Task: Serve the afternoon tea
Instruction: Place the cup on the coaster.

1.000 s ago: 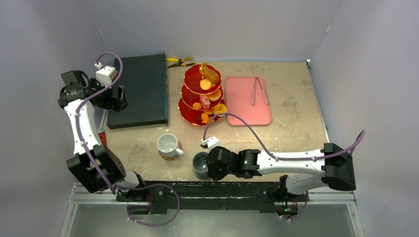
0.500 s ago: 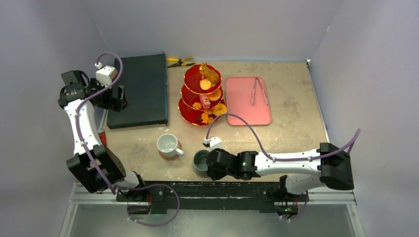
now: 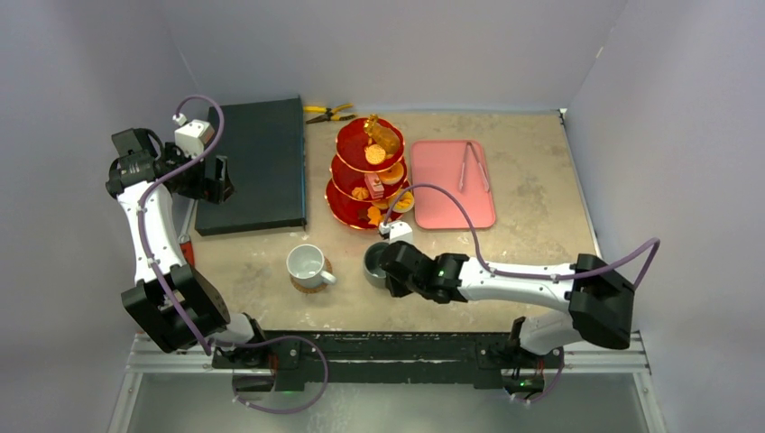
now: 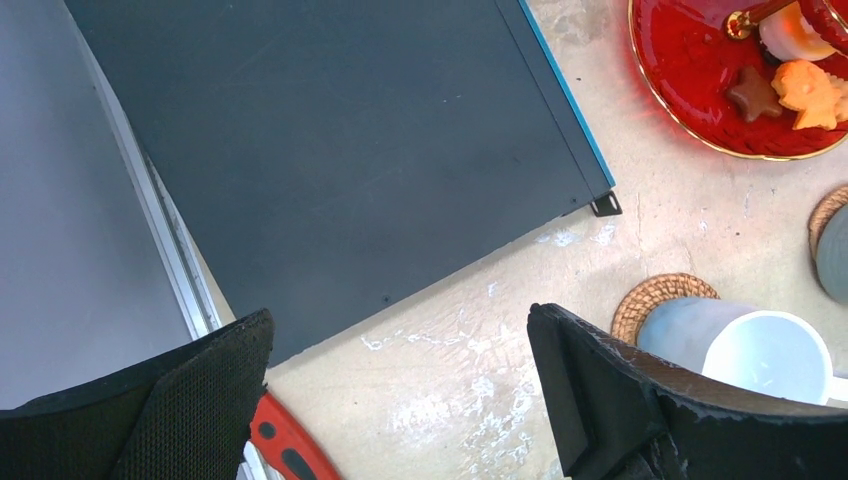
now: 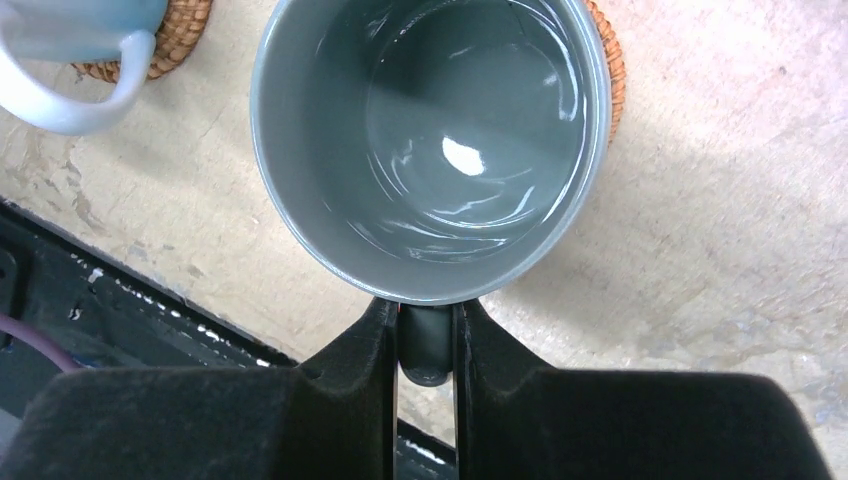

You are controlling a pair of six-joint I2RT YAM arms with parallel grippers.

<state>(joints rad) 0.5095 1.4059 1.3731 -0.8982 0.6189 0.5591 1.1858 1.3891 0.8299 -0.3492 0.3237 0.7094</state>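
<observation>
Three grey walls [image 3: 397,45] enclose the mottled table [image 3: 532,244] and white mug [image 3: 307,263].

centre of the right wrist view, the grey mug [image 5: 430,150] gleams, glossy glaze inside. upper left there, a coaster [image 5: 180,30] shows rough woven fibre. in the left wrist view the slab [image 4: 330,150] looks matt and smooth, the tabletop [image 4: 480,330] mottled and scuffed.

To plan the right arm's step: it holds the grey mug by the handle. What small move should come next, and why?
Probably set the grey mug down on the cork coaster showing under its rim: the right gripper grips its handle, and the white mug already stands on a coaster.
</observation>
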